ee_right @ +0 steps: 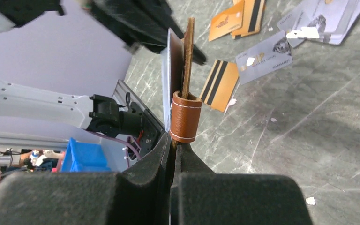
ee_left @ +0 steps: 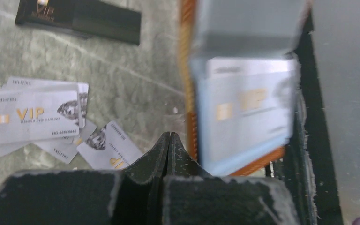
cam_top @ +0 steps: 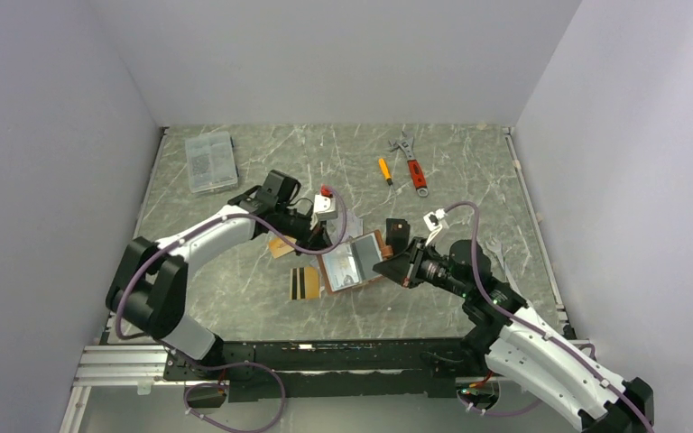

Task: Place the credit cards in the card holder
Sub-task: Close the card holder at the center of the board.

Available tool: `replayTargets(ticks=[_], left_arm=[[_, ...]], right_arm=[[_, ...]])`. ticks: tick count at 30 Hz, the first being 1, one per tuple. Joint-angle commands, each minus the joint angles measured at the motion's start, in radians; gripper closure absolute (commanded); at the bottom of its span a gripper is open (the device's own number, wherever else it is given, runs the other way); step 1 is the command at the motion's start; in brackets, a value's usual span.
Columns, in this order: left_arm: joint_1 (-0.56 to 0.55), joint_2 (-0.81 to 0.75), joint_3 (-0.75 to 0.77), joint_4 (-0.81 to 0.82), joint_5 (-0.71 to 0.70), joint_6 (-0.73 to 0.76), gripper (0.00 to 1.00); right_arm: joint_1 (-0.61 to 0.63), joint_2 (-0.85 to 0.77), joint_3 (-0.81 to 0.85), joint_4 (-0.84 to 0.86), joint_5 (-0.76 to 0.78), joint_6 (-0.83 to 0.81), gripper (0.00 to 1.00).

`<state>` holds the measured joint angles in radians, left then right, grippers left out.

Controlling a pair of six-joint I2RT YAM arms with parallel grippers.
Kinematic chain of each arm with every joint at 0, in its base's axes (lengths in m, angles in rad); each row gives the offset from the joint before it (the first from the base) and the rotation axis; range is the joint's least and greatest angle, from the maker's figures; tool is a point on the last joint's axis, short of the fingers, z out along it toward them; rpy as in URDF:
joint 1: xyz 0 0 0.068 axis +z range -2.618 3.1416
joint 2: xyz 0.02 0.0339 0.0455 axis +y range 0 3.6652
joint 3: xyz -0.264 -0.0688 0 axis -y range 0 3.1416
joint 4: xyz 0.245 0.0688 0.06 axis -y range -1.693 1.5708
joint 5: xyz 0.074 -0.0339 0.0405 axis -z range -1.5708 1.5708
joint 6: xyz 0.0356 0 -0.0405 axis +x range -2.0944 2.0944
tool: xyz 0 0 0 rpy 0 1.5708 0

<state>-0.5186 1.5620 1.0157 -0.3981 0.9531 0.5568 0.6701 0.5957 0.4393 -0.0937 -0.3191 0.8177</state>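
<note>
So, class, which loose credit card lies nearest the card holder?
The gold card with black stripes, lying alone right beside the card holder. The orange cards lie farther off; they and the silver VIP cards overlap in clusters.

walls (cam_top: 343, 54): 3 plain pale grey panels | table (cam_top: 244, 307): green-grey marbled top | light: even, soft

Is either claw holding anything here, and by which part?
The right claw pinches the card holder at its edge, just below the leather tab loop. The left claw is shut, with nothing visible in it.
</note>
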Motion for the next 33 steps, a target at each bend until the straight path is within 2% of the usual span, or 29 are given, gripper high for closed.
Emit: replayTargets(ticks=[1,8,13,19,29,33], left_arm=[[-0.007,-0.108,-0.004,-0.051,0.184,0.008,1.0],[-0.012,-0.148,-0.036,-0.153,0.233,0.071,1.0],[-0.012,-0.148,-0.045,-0.147,0.254,0.053,1.0],[-0.062,-0.076,0.028,-0.147,0.278,0.027,1.0],[-0.199,0.146,0.115,-0.105,0.101,-0.021,1.0],[-0.223,0.246,0.181,-0.155,-0.02,-0.011,1.0]], right_arm=[[0.0,0.016,-0.058,0.21,0.038,0.105,1.0],[0.001,0.04,-0.075,0.208,0.087,0.116,1.0],[0.003,0.078,-0.101,0.251,0.061,0.134,1.0],[0.008,0.123,-0.156,0.31,0.037,0.164,1.0],[0.011,0.213,-0.246,0.345,-0.004,0.212,1.0],[0.003,0.274,-0.259,0.335,-0.027,0.215,0.7]])
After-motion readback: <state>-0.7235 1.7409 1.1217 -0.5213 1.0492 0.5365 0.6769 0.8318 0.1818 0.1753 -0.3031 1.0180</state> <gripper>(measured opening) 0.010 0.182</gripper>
